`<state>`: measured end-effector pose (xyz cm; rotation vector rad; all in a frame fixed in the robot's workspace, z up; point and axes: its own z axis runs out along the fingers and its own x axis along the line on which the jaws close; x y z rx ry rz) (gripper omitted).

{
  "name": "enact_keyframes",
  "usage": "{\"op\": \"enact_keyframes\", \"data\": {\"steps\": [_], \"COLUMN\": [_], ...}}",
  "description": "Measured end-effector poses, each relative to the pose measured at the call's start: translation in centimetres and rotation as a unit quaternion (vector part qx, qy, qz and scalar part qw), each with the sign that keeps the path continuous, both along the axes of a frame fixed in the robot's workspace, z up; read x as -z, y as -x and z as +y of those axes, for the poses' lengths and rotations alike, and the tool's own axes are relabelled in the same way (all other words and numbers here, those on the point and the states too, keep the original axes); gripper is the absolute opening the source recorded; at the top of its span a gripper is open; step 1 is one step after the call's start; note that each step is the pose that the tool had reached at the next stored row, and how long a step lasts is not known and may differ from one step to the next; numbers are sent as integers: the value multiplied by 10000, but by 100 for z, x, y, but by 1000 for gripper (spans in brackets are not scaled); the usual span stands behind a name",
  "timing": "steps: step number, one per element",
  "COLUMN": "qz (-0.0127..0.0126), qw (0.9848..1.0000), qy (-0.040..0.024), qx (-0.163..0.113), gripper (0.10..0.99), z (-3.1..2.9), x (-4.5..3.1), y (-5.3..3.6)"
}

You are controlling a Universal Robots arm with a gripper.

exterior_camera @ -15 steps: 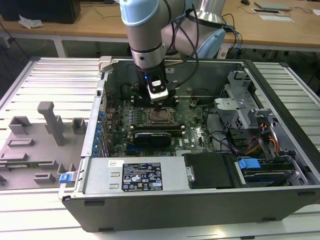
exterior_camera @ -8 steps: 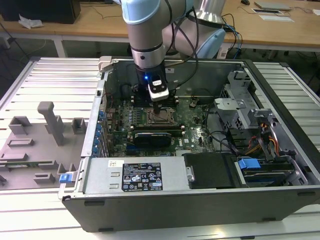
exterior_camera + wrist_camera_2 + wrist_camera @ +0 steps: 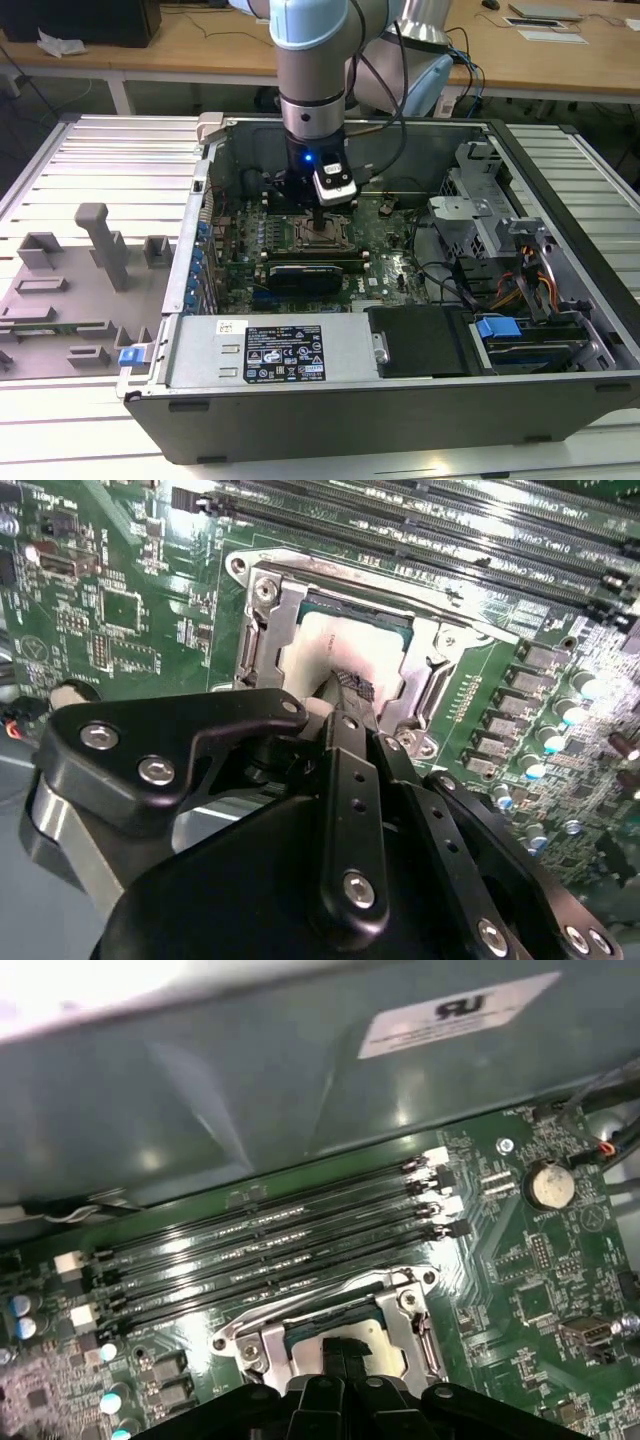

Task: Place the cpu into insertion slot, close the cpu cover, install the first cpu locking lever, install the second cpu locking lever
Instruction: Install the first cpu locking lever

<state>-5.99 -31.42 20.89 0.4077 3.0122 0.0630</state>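
The cpu (image 3: 315,645), pale and square, lies in the insertion slot (image 3: 318,235) on the green motherboard (image 3: 390,255). Around it the silvery cpu cover (image 3: 262,630) lies flat, the chip showing through its window. My gripper (image 3: 352,685) is shut with nothing in it, and its black fingertips rest on the cpu's top near one edge. The first wrist view shows the cpu (image 3: 375,1335) and cover (image 3: 268,1345) with the gripper (image 3: 335,1352) pointing down onto them. In the exterior view the gripper (image 3: 318,212) stands upright over the socket.
Long black memory slots (image 3: 270,1250) run beside the socket, with the grey case wall (image 3: 250,1090) behind them. A black card (image 3: 310,272), the power supply box (image 3: 270,350) and a drive cage (image 3: 480,200) crowd the case. A grey fixture (image 3: 90,270) sits at the exterior view's left.
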Motion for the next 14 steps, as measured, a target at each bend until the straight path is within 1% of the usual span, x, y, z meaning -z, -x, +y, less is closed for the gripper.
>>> {"op": "enact_keyframes", "data": {"steps": [4, 6, 7, 8, 9, 12, 14], "qz": [10, 17, 24, 33, 49, 85, 102], "qw": [10000, 9999, 9999, 9999, 9998, 9996, 9994], "qy": [16, 49, 83, 117, 149, 171, 171], "qx": [-76, -103, -114, -123, -139, -207, -297], "gripper": [106, 106, 106, 106, 106, 106, 106], "z": [0, 0, 1, 0, 0, -4, -6], "x": [-57, -94, -110, -122, -130, -131, -131], "y": [0, 0, -1, 0, -1, -4, -18]}}
